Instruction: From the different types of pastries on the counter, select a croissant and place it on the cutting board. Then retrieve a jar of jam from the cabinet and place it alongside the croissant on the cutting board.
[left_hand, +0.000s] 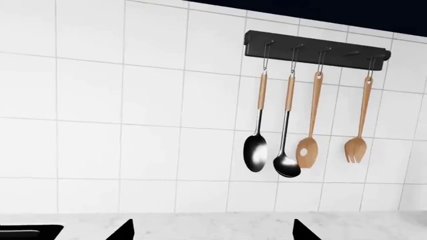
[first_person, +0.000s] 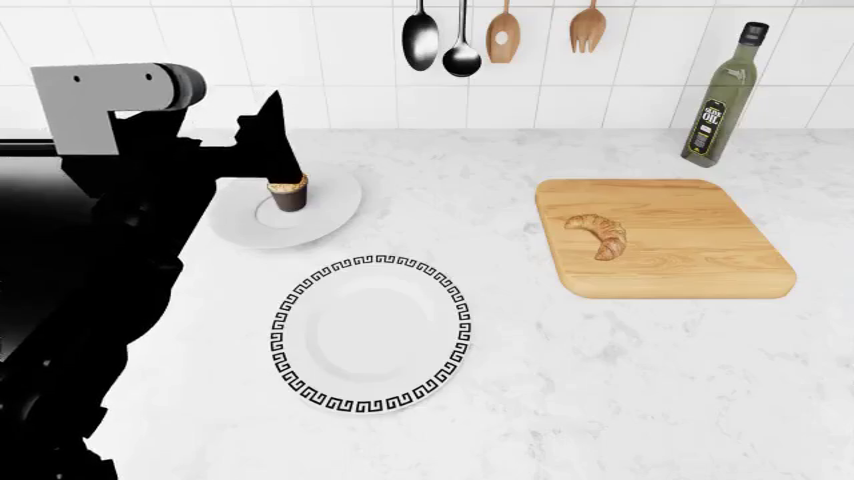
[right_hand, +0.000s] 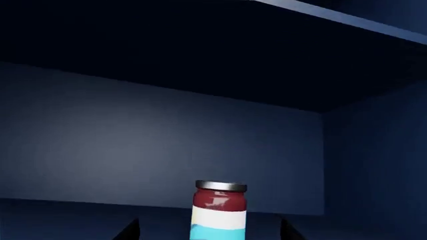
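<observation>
Croissant already lying on the cutting board, toward its left half; jar of jam upright on the dark cabinet shelf, straight ahead of the right gripper

Right gripper's fingers spread apart, one dark tip either side of the jar, not yet touching it

Probably the reach for the jar: best to advance level until the fingers flank the pale band, close squarely on the body below the lid, lift clear of the shelf before drawing back, then set down on the bare board just beside the croissant

Left gripper also apart, tips empty, facing the tiled wall and utensil rack above the bench

Jar's base cut off by the frame edge; cabinet dim; cupcake half hidden behind the left arm; right arm absent from the head view
</observation>
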